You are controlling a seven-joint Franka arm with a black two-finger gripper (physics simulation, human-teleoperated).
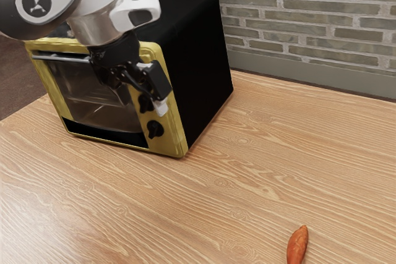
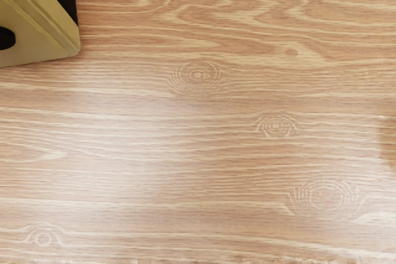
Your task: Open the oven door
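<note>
One orange, tapering vegetable [image 1: 297, 246] lies nearest you in the exterior view, on the wood-grained worktop [image 1: 247, 165], well apart from the oven [image 1: 201, 60]. Farther on, your claw [image 1: 142, 104] hangs before the oven's front, at the end with the dark knobs [image 1: 154, 129], its two fingers spread apart; you can't tell if it touches anything. Behind it you have the glass door [image 1: 93, 108], shut, with its bar handle [image 1: 59, 57] along the top. Farthest off stands the brick wall [image 1: 297, 17].

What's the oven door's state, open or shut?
Shut: its glass looks flush with the yellow control panel, and the handle bar sits up along the oven's top edge.
</note>
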